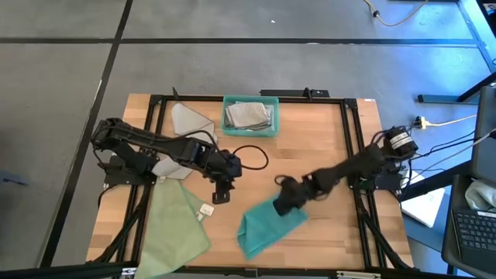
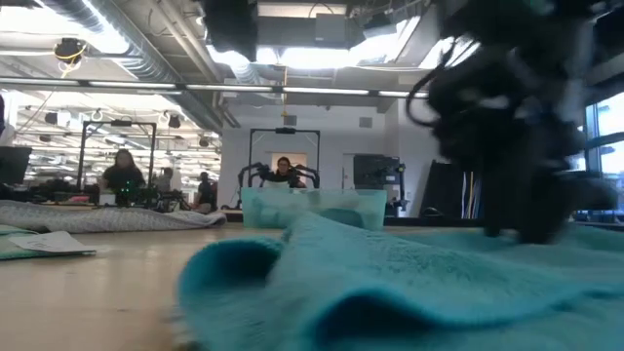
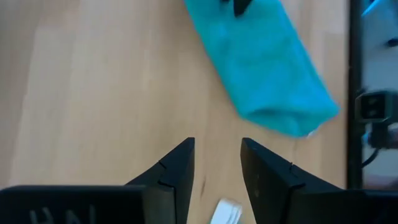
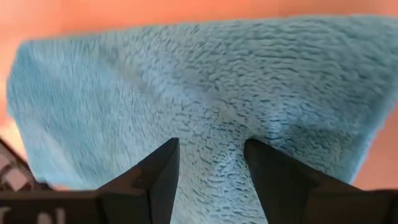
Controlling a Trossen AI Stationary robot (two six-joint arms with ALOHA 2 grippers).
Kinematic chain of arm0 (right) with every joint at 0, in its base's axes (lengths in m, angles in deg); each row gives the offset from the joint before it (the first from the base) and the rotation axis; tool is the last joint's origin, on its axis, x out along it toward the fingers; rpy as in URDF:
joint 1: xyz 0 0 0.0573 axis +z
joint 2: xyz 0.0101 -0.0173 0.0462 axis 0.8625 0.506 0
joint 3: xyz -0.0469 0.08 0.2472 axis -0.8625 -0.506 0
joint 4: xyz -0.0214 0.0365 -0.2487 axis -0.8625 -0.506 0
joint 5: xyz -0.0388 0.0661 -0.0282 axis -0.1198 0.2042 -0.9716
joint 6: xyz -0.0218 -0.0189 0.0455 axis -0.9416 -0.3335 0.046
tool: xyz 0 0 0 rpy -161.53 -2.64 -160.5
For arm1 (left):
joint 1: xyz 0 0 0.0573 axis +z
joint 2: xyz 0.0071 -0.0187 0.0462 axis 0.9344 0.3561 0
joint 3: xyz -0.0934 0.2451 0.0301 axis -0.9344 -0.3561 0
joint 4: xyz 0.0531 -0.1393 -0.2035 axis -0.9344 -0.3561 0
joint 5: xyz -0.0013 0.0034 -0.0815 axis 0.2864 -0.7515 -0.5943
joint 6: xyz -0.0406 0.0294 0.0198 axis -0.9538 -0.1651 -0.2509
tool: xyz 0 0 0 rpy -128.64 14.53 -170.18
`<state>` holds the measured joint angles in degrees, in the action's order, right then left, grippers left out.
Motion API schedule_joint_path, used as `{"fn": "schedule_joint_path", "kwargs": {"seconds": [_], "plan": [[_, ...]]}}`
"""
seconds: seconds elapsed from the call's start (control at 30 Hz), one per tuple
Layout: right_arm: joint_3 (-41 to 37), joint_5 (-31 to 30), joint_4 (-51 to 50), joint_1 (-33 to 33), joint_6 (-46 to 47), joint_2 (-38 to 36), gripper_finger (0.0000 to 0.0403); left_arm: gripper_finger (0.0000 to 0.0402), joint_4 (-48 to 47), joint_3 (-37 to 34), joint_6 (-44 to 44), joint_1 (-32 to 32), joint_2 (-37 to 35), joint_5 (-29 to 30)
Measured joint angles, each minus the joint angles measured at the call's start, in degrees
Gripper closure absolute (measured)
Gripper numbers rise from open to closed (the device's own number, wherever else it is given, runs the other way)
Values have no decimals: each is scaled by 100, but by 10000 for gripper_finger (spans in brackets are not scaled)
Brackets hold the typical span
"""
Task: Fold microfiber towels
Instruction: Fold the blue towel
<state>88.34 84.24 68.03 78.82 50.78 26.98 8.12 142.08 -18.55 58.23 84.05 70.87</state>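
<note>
1. Right gripper (image 1: 288, 203): down on the upper edge of the teal towel (image 1: 267, 225), near table centre-front. In the right wrist view the fingers (image 4: 158, 171) stand apart w/ pile between and under them, so the claw is spread, not yet pinched on cloth as far as I can see.
2. Left gripper (image 1: 222, 194): hovers over bare wood just beside the white tag (image 1: 207, 209) of the pale green towel (image 1: 174, 225). Fingers (image 3: 177, 165) parted, nothing between them; teal towel lies ahead of it.
3. Teal towel: lies bunched/roughly doubled, slanting from the right claw toward the front edge. Low view shows a raised roll at its near side, so it's not flat.
4. Step in hand, my read: right arm getting a hold on the teal towel to fold or straighten it. To do it well: press low, take one layer at the edge or corner, not a wad from the middle; close fully before lifting.
5. Then lift only enough to clear the wood, carry the edge over to the opposite edge, lay it, don't drop.
6. Left arm could pin the far end so the cloth doesn't drag.
7. Others: grey towel (image 1: 188, 118) at the back left, more folded in the teal bin (image 1: 250, 132).
</note>
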Motion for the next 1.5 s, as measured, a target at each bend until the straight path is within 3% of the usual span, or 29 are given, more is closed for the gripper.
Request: {"fn": "schedule_joint_path", "kwargs": {"seconds": [0.27,0.4,0.5,0.6,0.97,1.1,1.23,1.4,1.5], "plan": [[4,272,-380,-1761,-1857,-4,211,280,-890,0,42,200,-121,157],[-8,715,-676,-2597,-2611,-84,211,280,-1007,-2,1,254,-174,193],[-54,964,-885,-2863,-3080,-402,211,280,-978,-2,-4,263,-191,188],[-74,810,-1157,-2814,-3228,-988,210,280,-699,-2,-4,248,-215,184],[-48,210,-1259,-1954,-2231,-3214,210,280,1330,11,248,91,-46,162],[-37,-620,-1065,-1144,-1713,-3844,210,280,1619,4,879,-130,377,334],[-28,-1604,-800,-45,-1092,-4225,210,277,1587,-4,879,-203,753,742],[-26,-2941,-505,1330,-524,-4189,211,260,1705,-2,597,-242,1110,617],[-27,-3388,-553,1863,-191,-4039,211,251,1908,-3,598,-328,1420,592]]}}
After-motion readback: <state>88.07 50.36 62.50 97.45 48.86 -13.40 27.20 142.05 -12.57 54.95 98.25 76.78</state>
